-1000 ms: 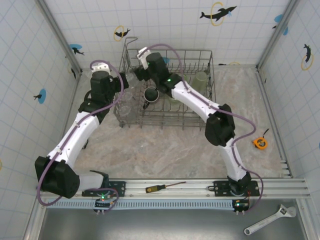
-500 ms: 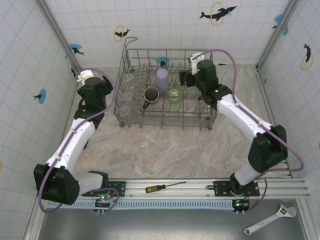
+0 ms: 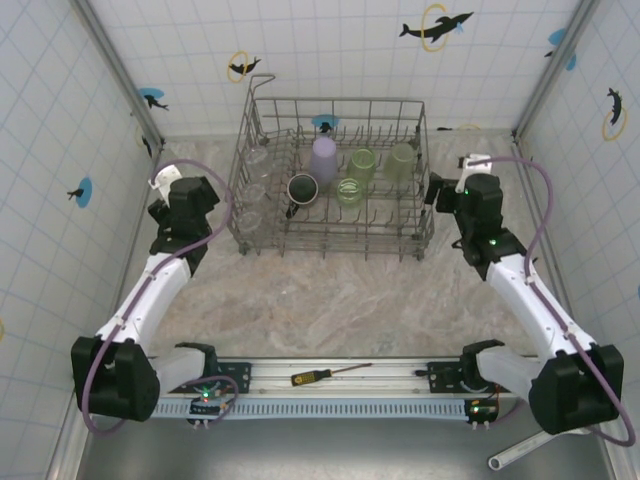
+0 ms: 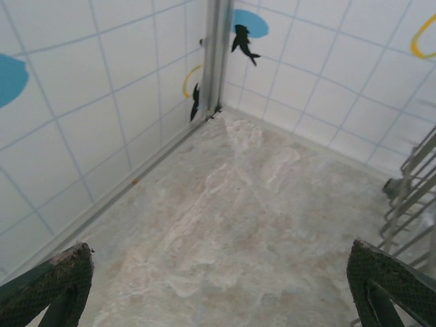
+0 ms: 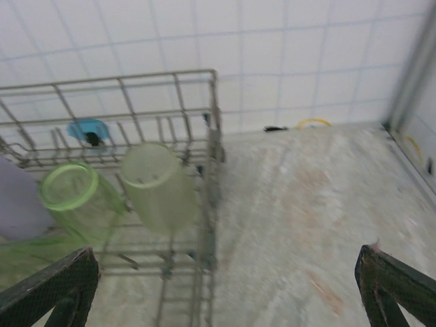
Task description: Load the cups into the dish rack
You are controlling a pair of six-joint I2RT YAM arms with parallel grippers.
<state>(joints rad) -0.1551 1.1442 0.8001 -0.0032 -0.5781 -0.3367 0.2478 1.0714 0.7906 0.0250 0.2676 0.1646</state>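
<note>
Cups sit inside the large grey wire dish rack at the far side of the marbled table: three translucent green tumblers, a lavender plastic cup, a black mug and clear glasses along its left end. Left gripper hangs just left of the rack, fingers spread wide, holding nothing. Right gripper hangs just right of it, fingers likewise apart and empty.

Left claw and right claw have withdrawn from the dish rack.
</note>
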